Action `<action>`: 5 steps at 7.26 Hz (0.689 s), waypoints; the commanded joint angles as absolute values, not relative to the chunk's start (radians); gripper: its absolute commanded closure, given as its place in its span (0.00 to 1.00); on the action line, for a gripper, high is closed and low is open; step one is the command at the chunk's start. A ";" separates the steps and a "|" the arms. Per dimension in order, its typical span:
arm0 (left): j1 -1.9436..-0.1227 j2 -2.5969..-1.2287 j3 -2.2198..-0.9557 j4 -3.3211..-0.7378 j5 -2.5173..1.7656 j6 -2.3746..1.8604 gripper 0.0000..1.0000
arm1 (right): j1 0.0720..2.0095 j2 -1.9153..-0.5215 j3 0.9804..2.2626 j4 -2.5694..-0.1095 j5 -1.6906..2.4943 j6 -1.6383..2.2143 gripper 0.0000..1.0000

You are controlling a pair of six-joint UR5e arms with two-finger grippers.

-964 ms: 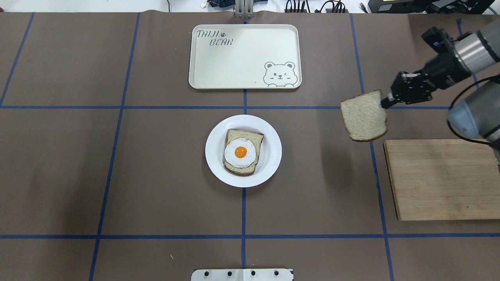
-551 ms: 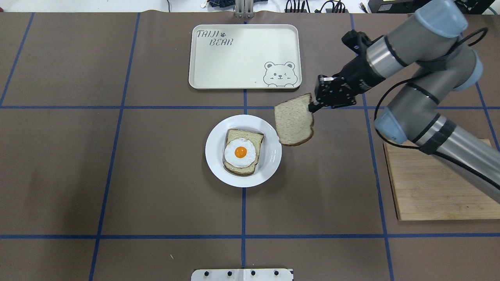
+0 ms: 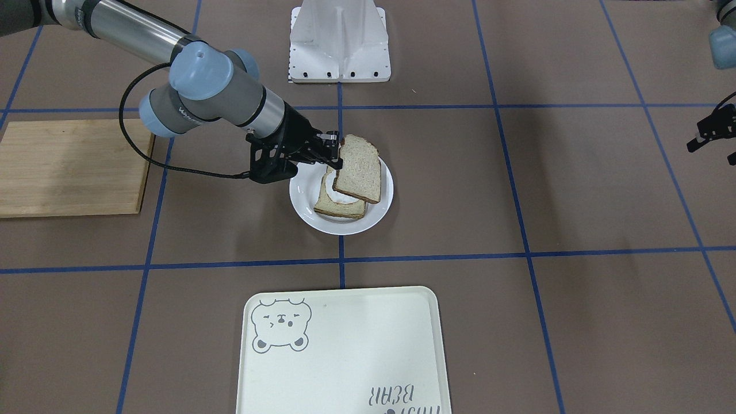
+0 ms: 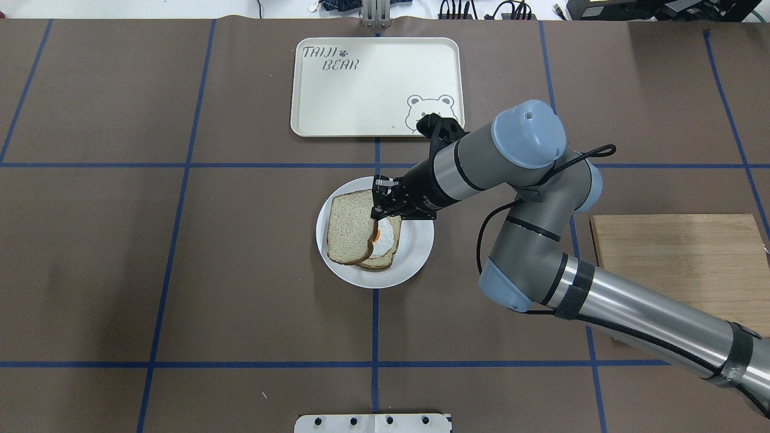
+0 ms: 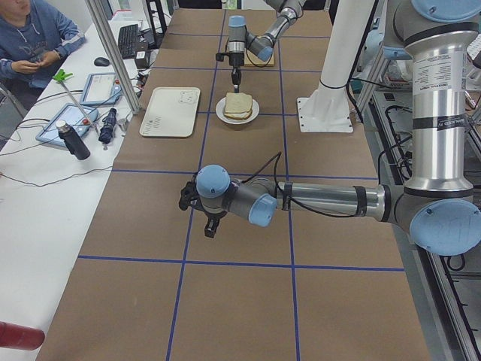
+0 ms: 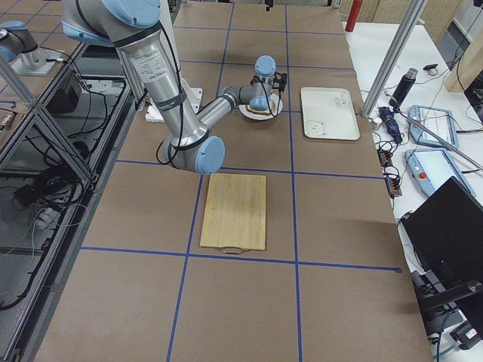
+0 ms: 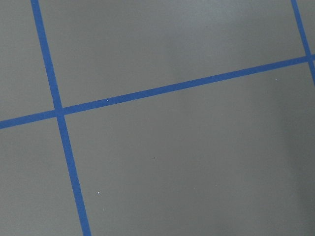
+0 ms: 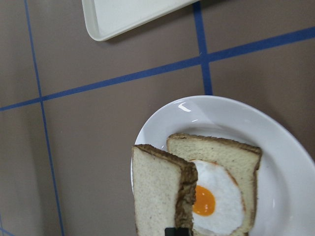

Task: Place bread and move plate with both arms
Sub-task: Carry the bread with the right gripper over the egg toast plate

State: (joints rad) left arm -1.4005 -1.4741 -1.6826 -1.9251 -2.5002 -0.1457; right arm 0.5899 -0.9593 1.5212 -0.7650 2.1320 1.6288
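Note:
The white plate (image 4: pixel 418 255) lies at the table's middle and holds a bread slice topped with a fried egg (image 4: pixel 388 240). My right gripper (image 4: pixel 374 218) is shut on the plain bread (image 4: pixel 349 227) by its crust edge. It holds the slice tilted just above the egg slice, covering most of it. In the front view the bread (image 3: pixel 357 169) hangs over the plate (image 3: pixel 376 214). The right wrist view shows the bread (image 8: pixel 157 196) beside the egg (image 8: pixel 216 199). My left gripper (image 3: pixel 712 133) hovers far off at the table's side; its jaws are open.
A cream tray with a bear drawing (image 4: pixel 376 87) lies beyond the plate. A wooden cutting board (image 4: pixel 680 276) lies to the right under my right arm. A white base mount (image 4: pixel 373 423) is at the near edge.
My right arm has swung left with the bread, from beside the cutting board to over the plate and the egg slice.

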 commanded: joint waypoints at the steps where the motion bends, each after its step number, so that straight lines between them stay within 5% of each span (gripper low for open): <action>1: -1.401 -1.474 -1.692 -1.924 -2.500 -0.146 0.02 | 0.557 -0.995 1.537 -0.761 2.091 1.655 1.00; 5: -1.401 -1.476 -1.695 -1.924 -2.500 -0.146 0.02 | 0.557 -1.012 1.537 -0.747 2.062 1.646 1.00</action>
